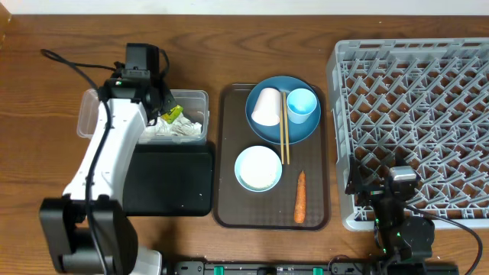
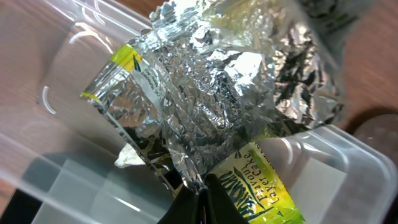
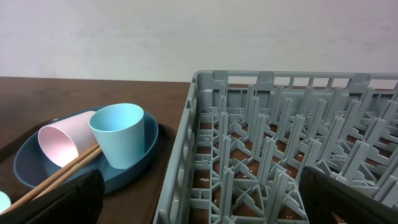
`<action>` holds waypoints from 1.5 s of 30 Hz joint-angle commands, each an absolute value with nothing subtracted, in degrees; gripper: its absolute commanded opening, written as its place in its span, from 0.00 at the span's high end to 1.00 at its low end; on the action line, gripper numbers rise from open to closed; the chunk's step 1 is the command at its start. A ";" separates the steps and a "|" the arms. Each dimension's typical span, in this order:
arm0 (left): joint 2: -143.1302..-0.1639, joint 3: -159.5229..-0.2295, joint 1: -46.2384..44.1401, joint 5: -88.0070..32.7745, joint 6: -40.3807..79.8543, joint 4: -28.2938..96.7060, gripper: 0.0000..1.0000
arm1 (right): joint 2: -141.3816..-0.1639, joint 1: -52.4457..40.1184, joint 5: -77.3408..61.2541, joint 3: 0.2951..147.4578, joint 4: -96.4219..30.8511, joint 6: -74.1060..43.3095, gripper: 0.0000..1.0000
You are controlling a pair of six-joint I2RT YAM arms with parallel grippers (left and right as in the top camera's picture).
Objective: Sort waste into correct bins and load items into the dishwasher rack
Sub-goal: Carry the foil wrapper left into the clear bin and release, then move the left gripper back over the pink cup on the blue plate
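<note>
You're working on a dark brown wooden counter (image 1: 46,23); the right wrist view shows a plain pale wall (image 3: 186,31) behind it. Your left hand (image 1: 162,107) is pinched shut on the silver-foil and yellow-green wrapper (image 2: 205,106), holding it over the clear tub (image 1: 195,99) at the far left. Crumpled white tissues (image 1: 179,130) already lie in that tub. The flat black tray (image 1: 172,179) sits on the counter just in front of the tub.

In the middle, the brown serving tray (image 1: 229,191) carries the round blue plate (image 1: 263,134). On that plate are the pink cup (image 1: 266,107), lying on its side, the light blue cup (image 1: 302,105), upright, and the wooden chopsticks (image 1: 284,130) between them. Nearer you on the same serving tray are the white bowl (image 1: 258,168) and the small carrot (image 1: 300,197).

The grey dishwasher rack (image 1: 412,114) fills the right side. Your right hand (image 3: 199,193) hangs at its near left corner, fingers wide apart and holding nothing.
</note>
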State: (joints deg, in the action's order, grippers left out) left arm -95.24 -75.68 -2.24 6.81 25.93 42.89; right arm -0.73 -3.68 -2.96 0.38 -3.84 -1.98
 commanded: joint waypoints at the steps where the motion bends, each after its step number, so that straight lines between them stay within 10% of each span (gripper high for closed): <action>1: -97.41 -75.85 -1.85 6.90 26.89 42.30 0.88 | -0.75 -5.32 -2.79 0.32 -4.08 -2.55 0.01; 4: -96.86 -76.05 -1.43 6.90 26.87 42.19 0.46 | -0.75 -5.32 -2.79 0.32 -4.08 -2.55 0.01; 11: -90.04 -76.64 -1.06 6.37 26.68 42.74 0.30 | -0.75 -5.32 -2.81 0.32 -4.08 -2.55 0.01; 19: -78.30 -76.62 -4.51 -14.09 22.50 51.83 0.30 | -0.75 -5.32 -2.79 0.32 -4.08 -2.55 0.01; 31: -77.03 -76.62 -29.02 -7.35 23.53 52.71 0.30 | -0.75 -5.32 -2.79 0.32 -4.08 -2.55 0.01; 45: -90.85 -76.62 -30.94 -7.03 33.78 39.77 0.30 | -0.75 -5.32 -2.79 0.32 -4.08 -2.55 0.01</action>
